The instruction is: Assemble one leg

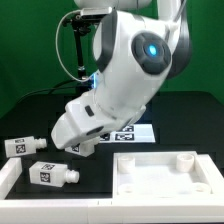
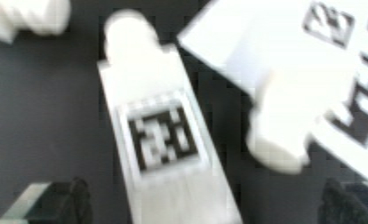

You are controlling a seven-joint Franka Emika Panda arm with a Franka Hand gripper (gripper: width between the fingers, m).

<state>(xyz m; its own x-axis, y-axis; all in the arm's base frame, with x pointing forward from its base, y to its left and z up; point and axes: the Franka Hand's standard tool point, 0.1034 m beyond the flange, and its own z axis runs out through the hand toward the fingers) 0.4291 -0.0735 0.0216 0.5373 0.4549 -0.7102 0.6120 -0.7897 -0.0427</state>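
Observation:
In the wrist view a white square leg [image 2: 149, 110] with a black-and-white tag [image 2: 160, 138] lies on the dark table, running lengthwise between my gripper's [image 2: 202, 205] two dark fingers [image 2: 65, 200]. The jaws stand wide on either side of it, with gaps showing, so the gripper is open. In the exterior view the gripper [image 1: 80, 147] is low over the table at centre left, and the arm partly hides that leg. Two more legs lie at the exterior view's left, one [image 1: 22, 146] farther back and one [image 1: 52, 172] nearer the front.
The large white tabletop [image 1: 135, 180] with raised rim lies at the exterior view's lower right, with a short white round piece [image 1: 185, 158] at its far corner. The marker board [image 1: 135, 131] lies behind the gripper and shows in the wrist view [image 2: 314, 60]. A blurred white rounded piece [image 2: 279, 148] lies beside the leg.

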